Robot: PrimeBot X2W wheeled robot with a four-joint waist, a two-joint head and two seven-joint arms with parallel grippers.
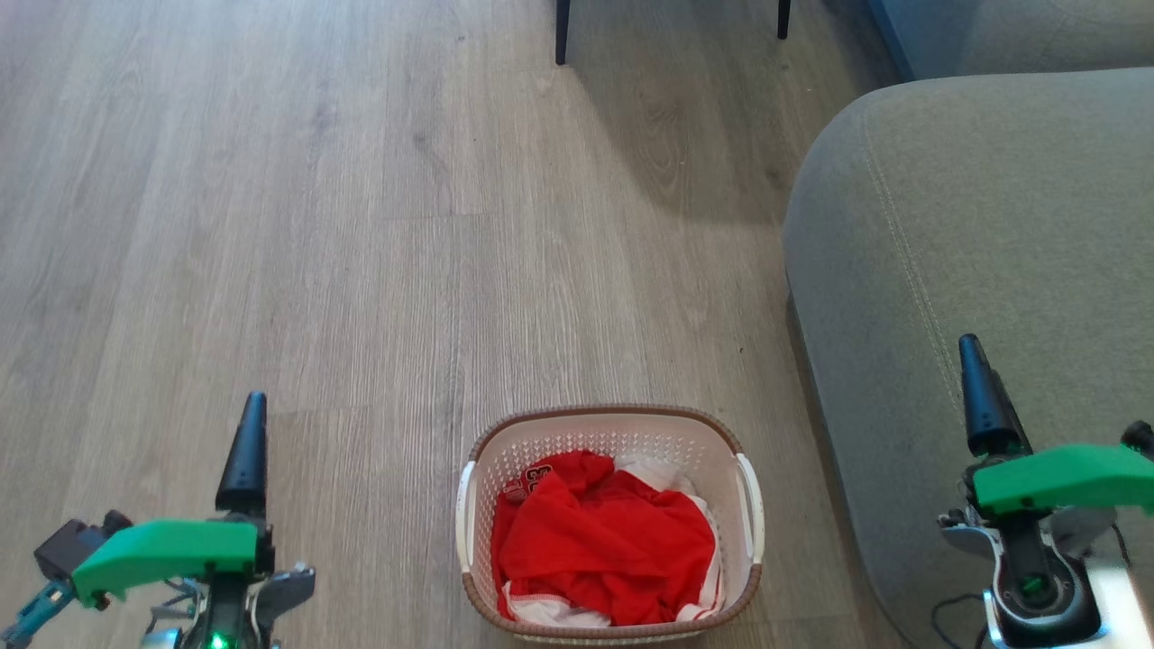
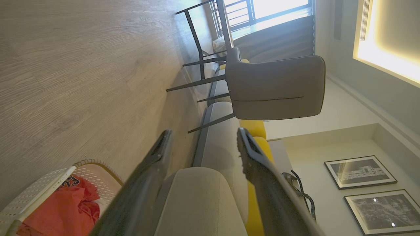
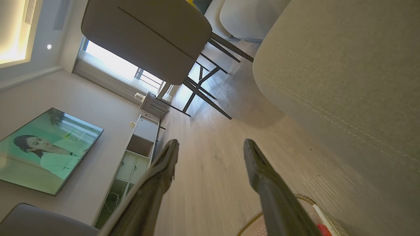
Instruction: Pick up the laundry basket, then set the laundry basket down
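Wide apart and holding nothing, the robot's left jaws and right jaws sit at the near left and near right of the scene, their long dark fingers (image 2: pixel 144 186) pointing away, the left ones over a pale wood-plank floor (image 1: pixel 361 225). Between them, near and roughly central, the laundry basket (image 1: pixel 622 437) stands upright on the floor, touched by neither arm. It is a white perforated tub with a brown woven-look rim and white side handles, and crumpled red-and-white clothes (image 1: pixel 604 541) fill its bottom.

Bare floor separates the basket from the left jaws. On the right, the rounded arm of a grey sofa (image 1: pixel 974 225) bulks close beside the basket, a narrow strip of floor between the two, and the right jaws hang in front of that upholstery. Further off, the thin black legs of a grey chair (image 2: pixel 275 88) stand on the floor beyond the sofa arm, with yellow cushions (image 2: pixel 254 129) lying on the sofa seat.

A bright window (image 2: pixel 272 9) closes the far end of the room. Two framed pictures (image 2: pixel 359 172) hang above the sofa; on the left wall are a lit television (image 3: pixel 46 150) and a white cabinet (image 3: pixel 141 144).
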